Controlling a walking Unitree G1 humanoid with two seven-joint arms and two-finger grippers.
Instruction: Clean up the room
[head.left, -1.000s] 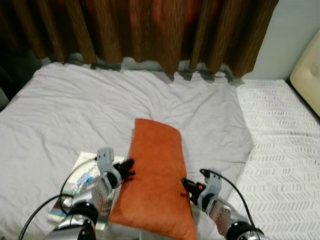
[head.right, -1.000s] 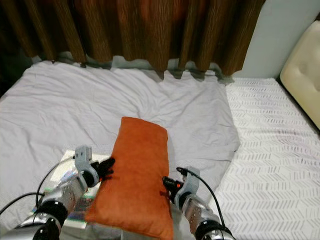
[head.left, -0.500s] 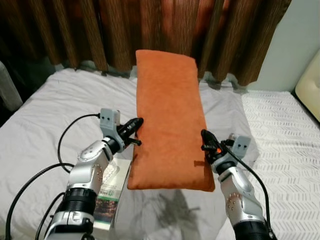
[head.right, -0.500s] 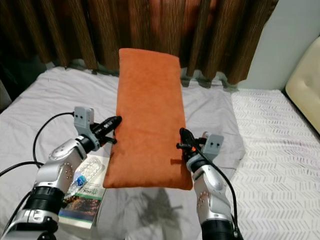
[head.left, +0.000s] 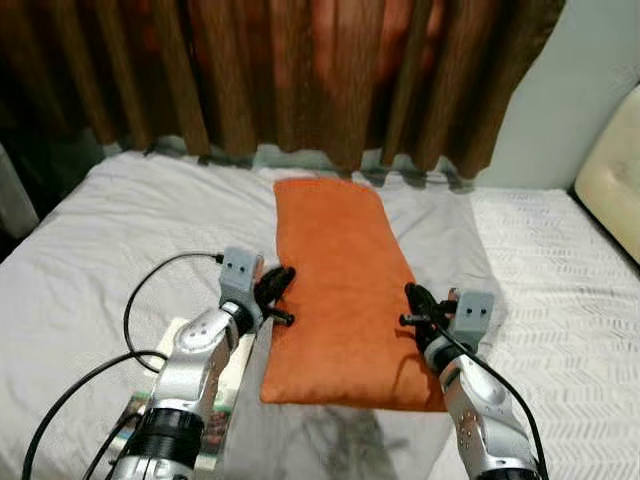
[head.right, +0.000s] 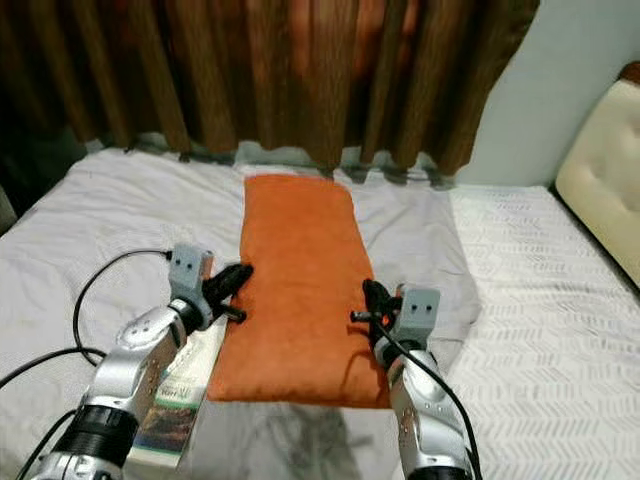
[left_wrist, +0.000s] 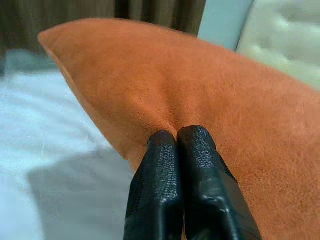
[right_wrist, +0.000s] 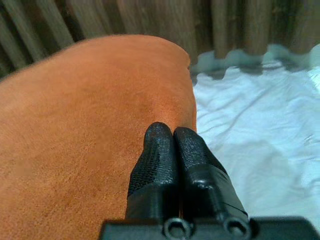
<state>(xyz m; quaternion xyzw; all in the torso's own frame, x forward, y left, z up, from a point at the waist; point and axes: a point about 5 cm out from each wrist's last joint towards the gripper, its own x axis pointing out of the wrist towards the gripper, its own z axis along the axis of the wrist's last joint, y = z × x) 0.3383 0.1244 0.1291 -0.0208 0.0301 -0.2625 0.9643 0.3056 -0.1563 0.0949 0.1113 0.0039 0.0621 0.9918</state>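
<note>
Orange pillow (head.left: 340, 290) held above the bed (head.left: 120, 220), left gripper (head.left: 277, 296) and right gripper (head.left: 412, 308) each pinched tight on a side edge; thin fabric pinch may slip, dropping it askew.

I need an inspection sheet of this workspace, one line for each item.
Surface: bed with a wrinkled white sheet.
Job's things: orange pillow, held by its two long edges.
Clutter: book under the left arm.
Grippers: left gripper shut on the pillow's edge; right gripper shut on the opposite edge.
Cables: black cable looping from the left arm.
Surroundings: brown curtain, cream headboard.
</note>
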